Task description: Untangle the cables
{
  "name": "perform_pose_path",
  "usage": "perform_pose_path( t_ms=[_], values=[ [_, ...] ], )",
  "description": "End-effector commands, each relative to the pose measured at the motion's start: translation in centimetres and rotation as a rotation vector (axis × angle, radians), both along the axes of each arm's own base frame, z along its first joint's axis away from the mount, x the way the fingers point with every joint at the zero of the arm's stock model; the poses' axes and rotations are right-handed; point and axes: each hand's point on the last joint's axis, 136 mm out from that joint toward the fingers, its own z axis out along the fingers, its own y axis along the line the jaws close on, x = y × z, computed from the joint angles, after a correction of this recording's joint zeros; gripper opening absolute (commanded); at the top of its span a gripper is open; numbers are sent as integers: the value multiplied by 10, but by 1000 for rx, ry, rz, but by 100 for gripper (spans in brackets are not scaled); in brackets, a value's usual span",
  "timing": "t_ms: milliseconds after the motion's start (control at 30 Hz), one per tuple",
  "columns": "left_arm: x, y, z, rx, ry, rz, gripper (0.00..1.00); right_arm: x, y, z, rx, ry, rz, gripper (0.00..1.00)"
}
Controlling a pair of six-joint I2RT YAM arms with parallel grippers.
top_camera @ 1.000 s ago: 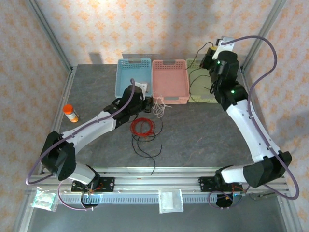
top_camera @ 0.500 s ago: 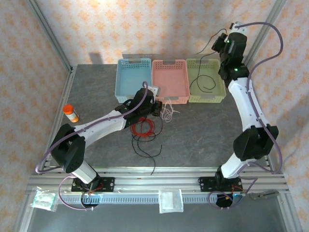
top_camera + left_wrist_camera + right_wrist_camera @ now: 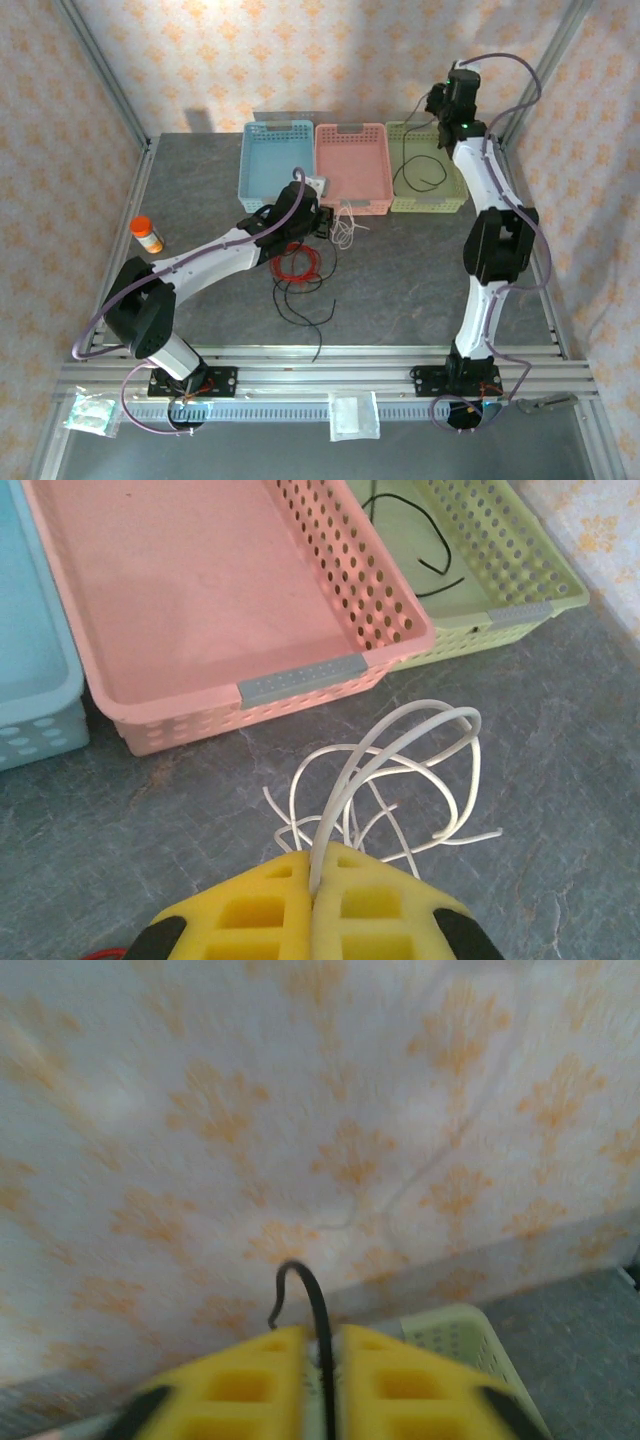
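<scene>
Towering, right tool (image 3: pixel 322 1335) (grip unclear) straddles black cable (image 3: pixel 318 1310); left tool (image 3: pixel 318 855) pinches white cable (image 3: pixel 430 712).

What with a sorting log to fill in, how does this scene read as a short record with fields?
Left pincer: shut on thin white cable, just before pink perforated plastic basket
Right pincer: raised beyond green perforated plastic basket; thin black cable between its fingers, grip unclear
Grey tabletop: red coiled cable and loose black wire lie together
</scene>
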Motion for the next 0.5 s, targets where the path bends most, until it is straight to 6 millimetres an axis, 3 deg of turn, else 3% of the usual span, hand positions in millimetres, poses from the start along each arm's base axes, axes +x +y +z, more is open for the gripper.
perform_pose_path(
  t_ms=[0, 133, 333, 467],
  values=[
    [-2, 9, 20, -29, -52, 48, 0, -2, -3, 5, 29, 20, -9, 44],
    [-4, 11, 19, -35, -53, 51, 0, -6, -3, 5, 32, 28, -10, 55],
    [-4, 7, 17, -30, -42, 25, 0, -35, -2, 21, 16, 5, -20, 53],
    [-3, 5, 22, -64, -44, 10, 0, -63, 18, 29, 32, -17, 53, 50]
  ],
)
